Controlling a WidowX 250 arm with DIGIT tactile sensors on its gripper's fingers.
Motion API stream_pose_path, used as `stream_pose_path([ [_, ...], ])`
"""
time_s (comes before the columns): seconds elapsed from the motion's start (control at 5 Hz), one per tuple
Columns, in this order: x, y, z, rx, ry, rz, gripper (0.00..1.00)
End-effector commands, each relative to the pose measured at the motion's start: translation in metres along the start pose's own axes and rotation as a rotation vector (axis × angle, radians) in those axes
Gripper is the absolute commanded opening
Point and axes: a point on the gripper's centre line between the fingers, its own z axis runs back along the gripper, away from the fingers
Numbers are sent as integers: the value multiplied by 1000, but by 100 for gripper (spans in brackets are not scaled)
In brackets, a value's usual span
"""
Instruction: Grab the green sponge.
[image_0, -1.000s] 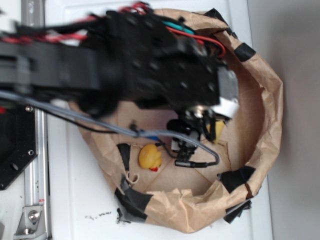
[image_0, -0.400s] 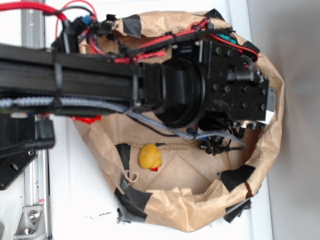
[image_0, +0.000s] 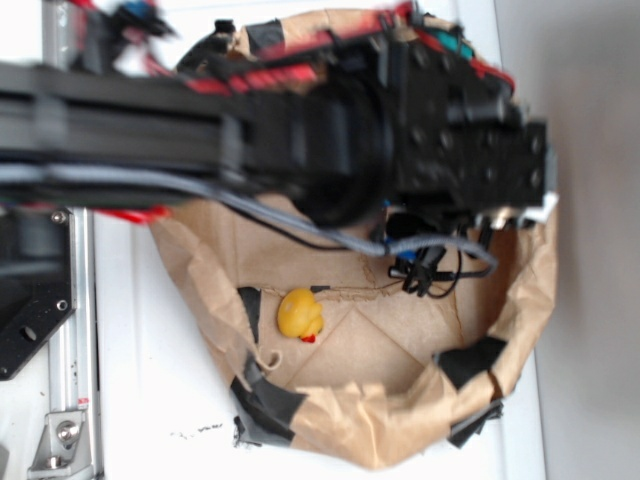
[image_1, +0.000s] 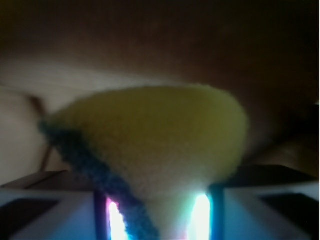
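Fingers (image_1: 75, 215) pinch the green sponge (image_1: 160, 145); no writing is legible.

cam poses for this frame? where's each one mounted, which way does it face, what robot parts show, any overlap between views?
Exterior: overhead, looking straight down on the brown paper bag and yellow rubber duck; the black arm crosses the top and hides the tool.
Wrist: on the arm, looking forward along the tool; the green sponge fills the view, pinched between two pale fingers.
Shared: only brown bag paper; sponge shows in wrist alone, duck in exterior alone.
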Motion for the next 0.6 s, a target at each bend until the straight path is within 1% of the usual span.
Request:
stream_pose_path([
  [0.0,-39,2,101,-137,-59,88,0],
  [0.2,-49,-9,114,-142,-78,109,0],
  [0.4,-50,-10,111,-140,-69,120,0],
])
